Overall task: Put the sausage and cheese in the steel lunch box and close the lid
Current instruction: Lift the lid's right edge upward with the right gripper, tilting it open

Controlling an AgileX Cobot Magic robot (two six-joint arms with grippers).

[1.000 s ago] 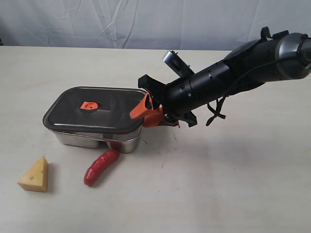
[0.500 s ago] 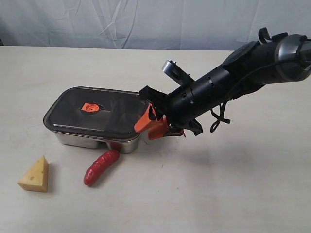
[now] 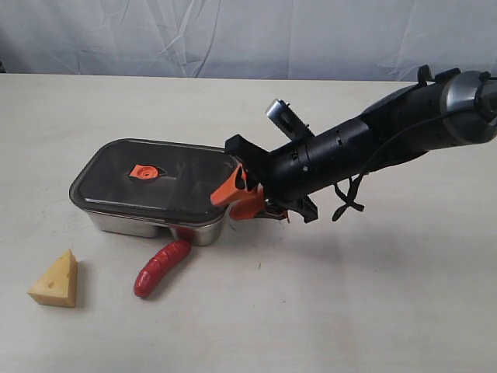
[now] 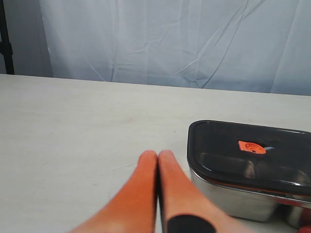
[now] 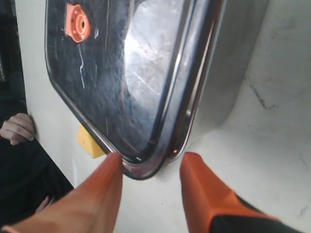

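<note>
The steel lunch box (image 3: pixel 132 223) stands left of centre with the dark lid (image 3: pixel 167 186) lying on it, orange valve (image 3: pixel 142 172) up. In front of the box, on the table, lie the red sausage (image 3: pixel 161 266) and the yellow cheese (image 3: pixel 56 280). My right gripper (image 3: pixel 235 194) is at the lid's right end, open. In the right wrist view the gripper (image 5: pixel 153 162) straddles a corner of the lid (image 5: pixel 126 73); one fingertip (image 5: pixel 112 162) touches the rim and the other is apart. My left gripper (image 4: pixel 158 156) is shut and empty, beside the box (image 4: pixel 233 201).
The beige table (image 3: pixel 349 295) runs to a white backdrop (image 3: pixel 233 35). The right arm (image 3: pixel 373 144) slants down from the upper right. A person's hand (image 5: pixel 17 128) shows beyond the table edge in the right wrist view.
The lid's right end has settled lower onto the box. The right gripper dipped with it and stays at that end. Sausage and cheese have not moved.
</note>
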